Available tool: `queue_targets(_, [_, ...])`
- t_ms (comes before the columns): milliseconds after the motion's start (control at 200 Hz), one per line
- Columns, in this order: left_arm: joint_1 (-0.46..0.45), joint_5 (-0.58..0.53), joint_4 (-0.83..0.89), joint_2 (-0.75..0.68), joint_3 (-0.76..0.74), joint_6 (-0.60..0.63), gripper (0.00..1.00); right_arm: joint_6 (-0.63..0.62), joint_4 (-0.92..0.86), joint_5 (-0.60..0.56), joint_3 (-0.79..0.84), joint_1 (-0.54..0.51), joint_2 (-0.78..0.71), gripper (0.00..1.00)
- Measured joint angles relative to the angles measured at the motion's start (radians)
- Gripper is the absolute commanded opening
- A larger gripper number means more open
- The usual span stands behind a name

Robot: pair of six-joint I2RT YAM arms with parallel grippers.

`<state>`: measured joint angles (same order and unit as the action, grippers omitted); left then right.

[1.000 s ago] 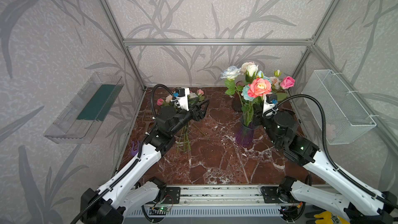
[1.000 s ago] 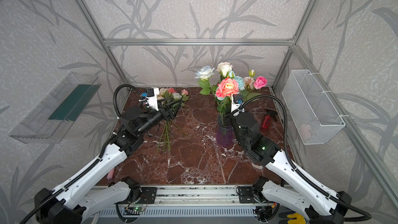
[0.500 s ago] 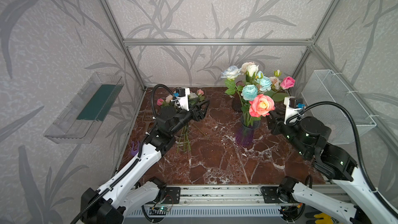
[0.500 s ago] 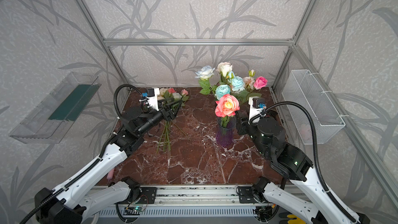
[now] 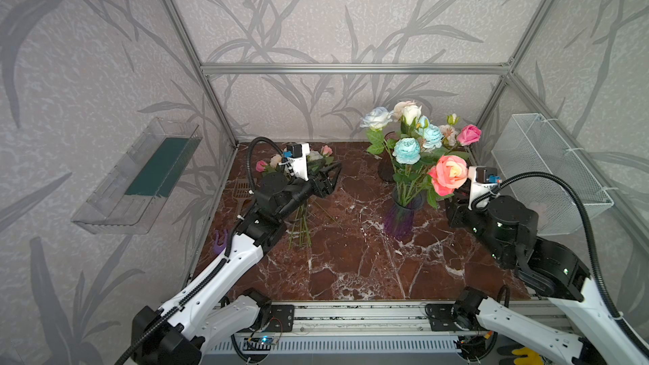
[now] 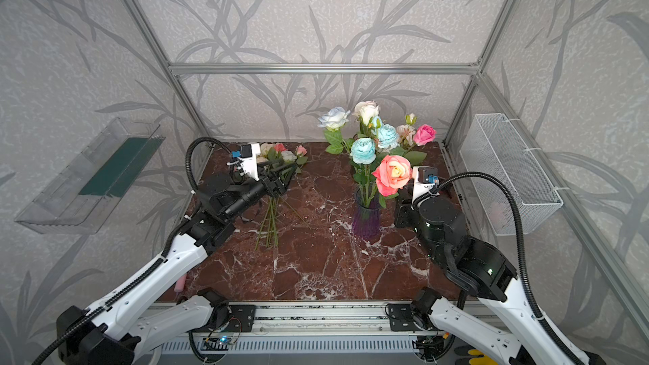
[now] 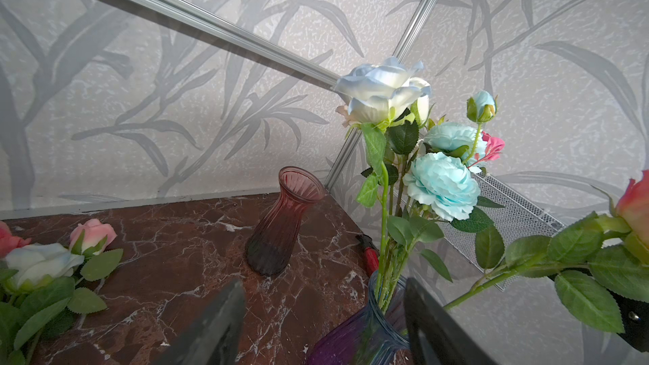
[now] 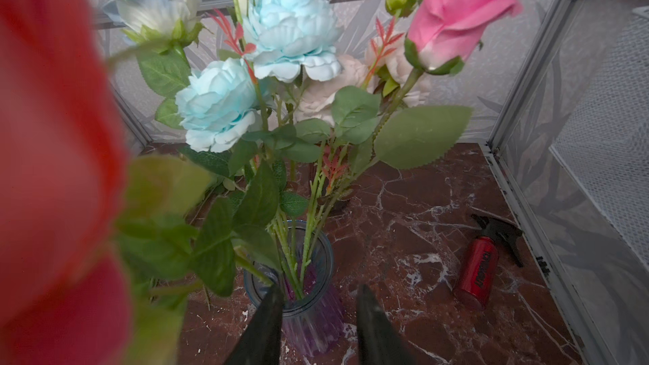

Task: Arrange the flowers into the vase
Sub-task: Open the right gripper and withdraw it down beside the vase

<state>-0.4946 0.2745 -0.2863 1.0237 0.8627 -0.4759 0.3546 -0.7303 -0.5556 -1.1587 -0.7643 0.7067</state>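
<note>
Purple vase (image 5: 400, 217): upright on the marble table (image 5: 351, 261), right of its middle.
Flowers (image 5: 407, 150): stems stand in the purple vase. The heads are pale blue, white, cream and pink, spread above its rim.
Coral rose (image 5: 447, 173): stem also in the purple vase, leaning out toward the near right, with its head close to the right gripper.
Loose flowers (image 7: 42, 265): lie flat at the far left of the table, heads toward the far wall.
Red vase (image 7: 277, 226): upright just beyond the purple vase; empty.
Left gripper (image 5: 331, 179): raised over the loose flowers, jaws spread wide, holding nothing.
Right gripper (image 8: 318, 289): just near-right of the purple vase, jaws parted, nothing between them.
Wire basket (image 5: 548, 170): on the right wall; a pale object inside, too faint to name.
Clear tray (image 5: 105, 201): on the left wall; a dark green sheet lies in it.
Spray bottle (image 8: 477, 275): red, lying at the far right of the table.
</note>
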Motion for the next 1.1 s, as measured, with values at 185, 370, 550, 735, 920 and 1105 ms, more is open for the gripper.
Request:
queue_targets(185, [0.000, 0.000, 0.000, 0.001, 0.000, 0.000, 0.72, 0.057, -0.067, -0.013, -0.001, 0.046, -0.029, 0.31])
queue_targets(370, [0.000, 0.000, 0.000, 0.006, 0.000, 0.000, 0.72, 0.112, -0.104, 0.159, 0.008, 0.242, -0.009, 0.31])
queue_targets(550, [0.000, 0.000, 0.000, 0.006, 0.000, 0.000, 0.72, 0.160, -0.077, 0.439, 0.080, 0.468, 0.013, 0.33])
queue_targets(735, [0.000, 0.000, 0.000, 0.006, 0.000, 0.000, 0.72, 0.199, -0.016, 0.678, 0.150, 0.543, 0.074, 0.40])
queue_targets(920, [0.000, 0.000, 0.000, 0.006, 0.000, 0.000, 0.72, 0.214, 0.037, 0.782, 0.155, 0.543, 0.185, 0.41])
queue_targets(1105, [0.000, 0.000, 0.000, 0.006, 0.000, 0.000, 0.72, 0.212, 0.053, 0.798, 0.163, 0.544, 0.252, 0.40])
